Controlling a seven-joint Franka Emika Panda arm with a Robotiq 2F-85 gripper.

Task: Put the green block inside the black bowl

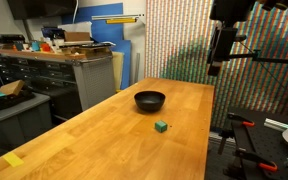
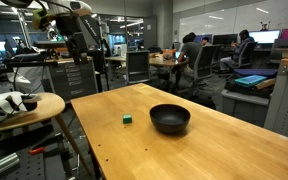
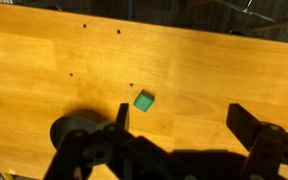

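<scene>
Green block sits on the wooden counter, near the black bowl but apart from it, outside the rim. Bowl upright. 1 gripper hangs high above the counter, fingers spread wide, gripping nothing. Wrist view: block on bare wood.

A lab-cum-office: drawer cabinets, people seated at desks with monitors.

smooth wooden table, matte black bowl
</scene>
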